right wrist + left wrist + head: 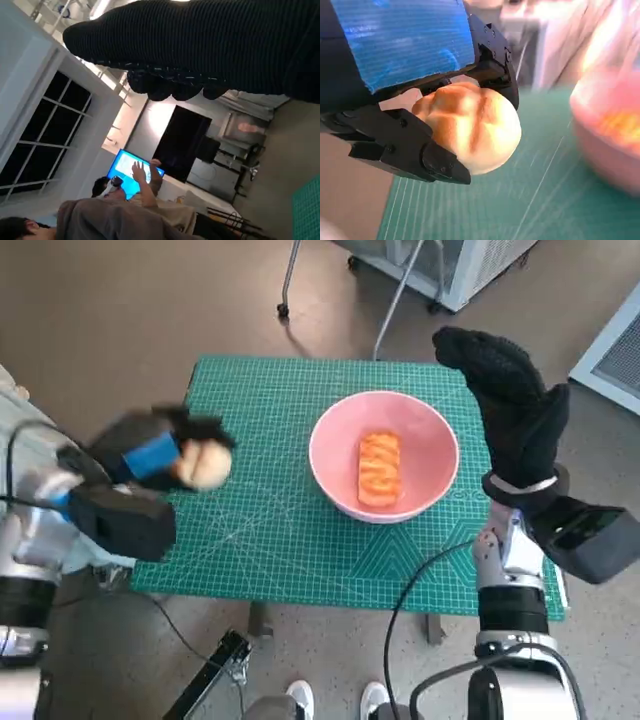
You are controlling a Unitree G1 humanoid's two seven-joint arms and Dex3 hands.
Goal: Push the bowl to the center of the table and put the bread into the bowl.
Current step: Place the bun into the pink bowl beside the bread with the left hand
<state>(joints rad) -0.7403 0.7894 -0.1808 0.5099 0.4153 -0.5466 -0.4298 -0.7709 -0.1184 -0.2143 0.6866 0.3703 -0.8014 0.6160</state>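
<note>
Bread (470, 127), a round roll, looks light and soft, easily dented, so it wants a gentle hold around its sides. Left hand (150, 455) grips it above the mat, well apart from the pink bowl (335, 430); right hand (515, 405) hovers beside the bowl, holding nothing, fingers extended

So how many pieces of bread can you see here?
2. One orange-glazed bread lies inside the pink bowl. A pale round bun is held in the fingers of the left hand, above the mat's left side. None looks hidden.
</note>
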